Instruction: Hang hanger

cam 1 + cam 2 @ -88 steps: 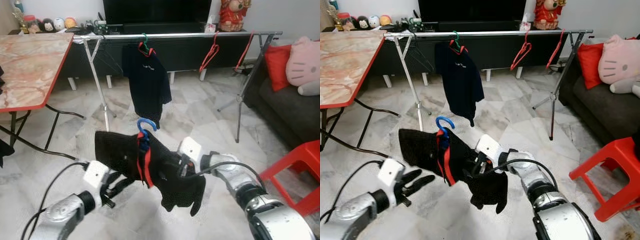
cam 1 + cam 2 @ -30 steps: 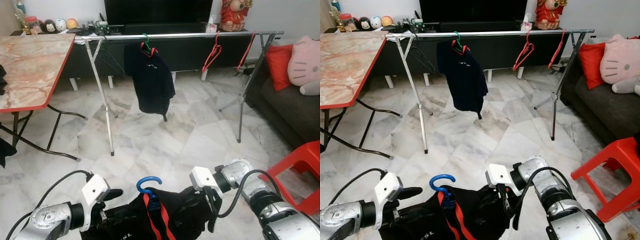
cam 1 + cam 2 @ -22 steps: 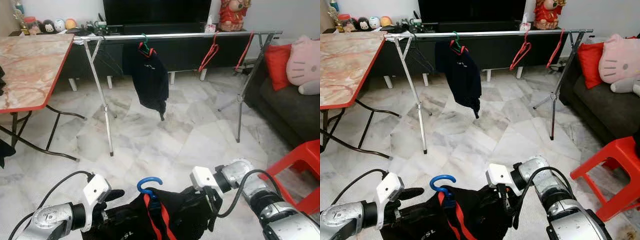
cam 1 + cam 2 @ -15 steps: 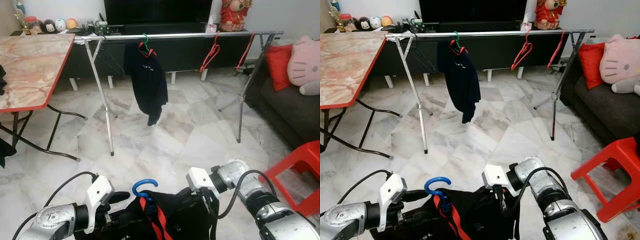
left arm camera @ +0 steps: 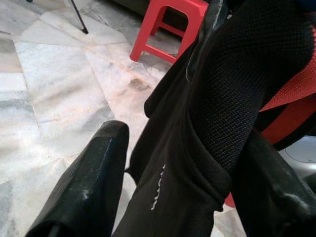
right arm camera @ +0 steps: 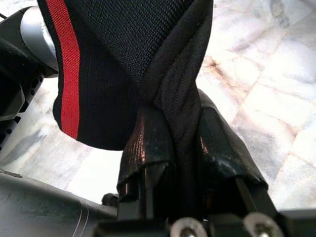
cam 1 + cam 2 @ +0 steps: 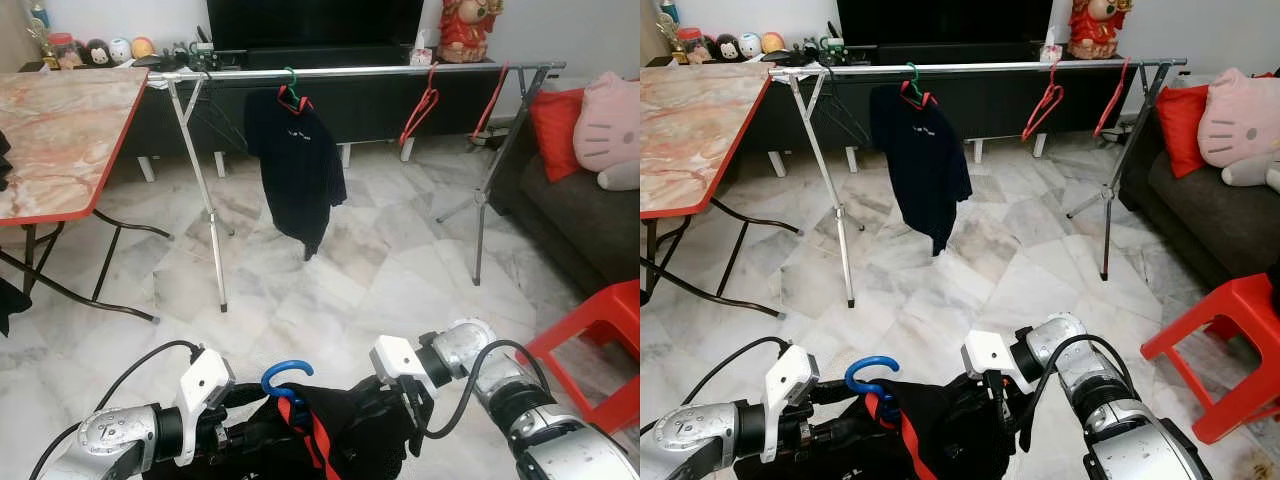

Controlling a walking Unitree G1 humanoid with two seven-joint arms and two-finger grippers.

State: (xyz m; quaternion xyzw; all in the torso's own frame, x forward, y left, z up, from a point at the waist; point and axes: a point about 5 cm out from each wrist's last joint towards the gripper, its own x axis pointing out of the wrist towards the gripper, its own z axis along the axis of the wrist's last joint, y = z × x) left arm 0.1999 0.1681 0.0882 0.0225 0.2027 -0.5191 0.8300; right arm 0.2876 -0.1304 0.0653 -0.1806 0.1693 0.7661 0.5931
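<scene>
Low in the frame's bottom centre, the blue-hooked hanger (image 7: 288,385) carries a black garment (image 7: 350,440). The right gripper (image 6: 182,148) has its jaws pinched tight on a fold; the left gripper (image 5: 168,187) sits wide apart around the cloth. The rail (image 7: 350,71) is far off, so honestly that shirt might slide off mid-lift.

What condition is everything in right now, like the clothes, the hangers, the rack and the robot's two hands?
Black shirt with red stripe: on the blue hanger, held low between both hands.
Blue hanger: hook free, not on the rail.
Right hand: shut on the shirt fabric.
Left hand: open, fabric lying between its fingers.
Clothes rack: upright.
Dark shirt: hanging on the rack.
Red hangers: hanging on the rail, bare.
</scene>
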